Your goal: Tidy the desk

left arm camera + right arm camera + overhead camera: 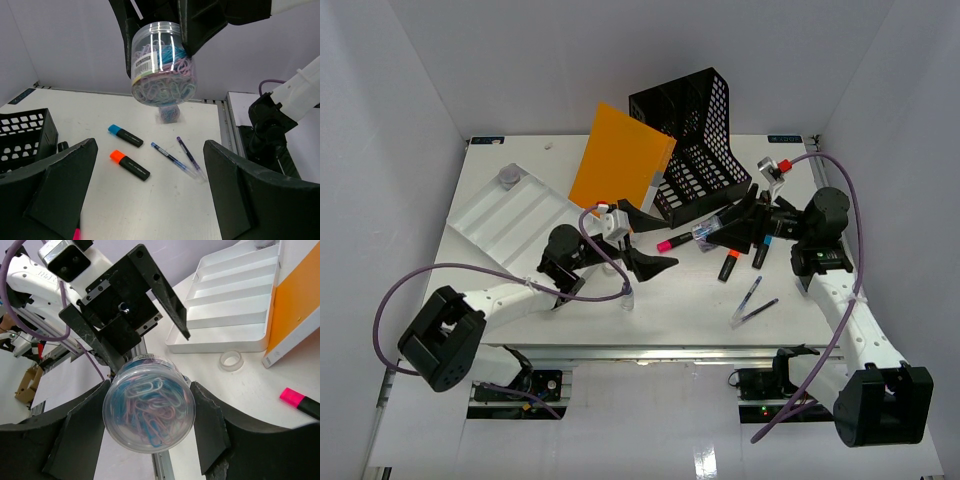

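The white desk (670, 310) holds scattered stationery. My right gripper (712, 230) is shut on a clear jar of coloured paper clips (148, 410) and holds it above the desk's middle; the jar also shows in the left wrist view (161, 65). My left gripper (642, 240) is open and empty, just left of the jar and facing it, its jaws wide apart (150, 200). An orange highlighter (129, 165), a blue highlighter (125, 135) and two pens (172, 156) lie on the desk below the jar.
A black mesh file holder (695, 140) and an orange folder (620, 160) stand at the back. A white compartmented tray (510, 215) lies at the left. A pink highlighter (672, 243) and a clear tape ring (231, 360) lie near the middle.
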Motion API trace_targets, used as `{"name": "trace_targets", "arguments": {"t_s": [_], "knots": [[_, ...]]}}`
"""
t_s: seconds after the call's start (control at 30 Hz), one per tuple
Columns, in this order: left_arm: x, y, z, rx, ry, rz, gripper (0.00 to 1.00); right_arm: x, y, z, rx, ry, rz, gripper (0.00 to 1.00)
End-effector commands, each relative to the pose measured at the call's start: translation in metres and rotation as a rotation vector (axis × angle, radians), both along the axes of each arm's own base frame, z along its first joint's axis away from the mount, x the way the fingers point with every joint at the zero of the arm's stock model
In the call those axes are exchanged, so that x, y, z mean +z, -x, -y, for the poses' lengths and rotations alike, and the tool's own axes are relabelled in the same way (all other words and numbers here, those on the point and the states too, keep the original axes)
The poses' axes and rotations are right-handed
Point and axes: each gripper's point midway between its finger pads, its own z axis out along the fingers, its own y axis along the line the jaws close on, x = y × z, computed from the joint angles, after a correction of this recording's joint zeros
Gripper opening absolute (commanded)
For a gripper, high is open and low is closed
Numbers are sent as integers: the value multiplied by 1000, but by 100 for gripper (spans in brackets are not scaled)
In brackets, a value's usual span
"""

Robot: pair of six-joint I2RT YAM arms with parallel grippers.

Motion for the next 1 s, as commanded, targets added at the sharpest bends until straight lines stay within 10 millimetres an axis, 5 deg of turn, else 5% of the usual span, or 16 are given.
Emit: {"name": "trace_targets", "arguments": {"t_s": [0.0, 0.37, 0.97], "knots": [[35, 1, 11, -45, 73, 114, 98, 13, 11, -4, 26, -26, 54, 8], [31, 9, 33, -129, 79, 64, 98, 9, 4, -9, 27, -28, 43, 8], [30, -4, 45, -99, 80, 1, 98, 14, -21, -28, -4, -28, 27, 8]]}}
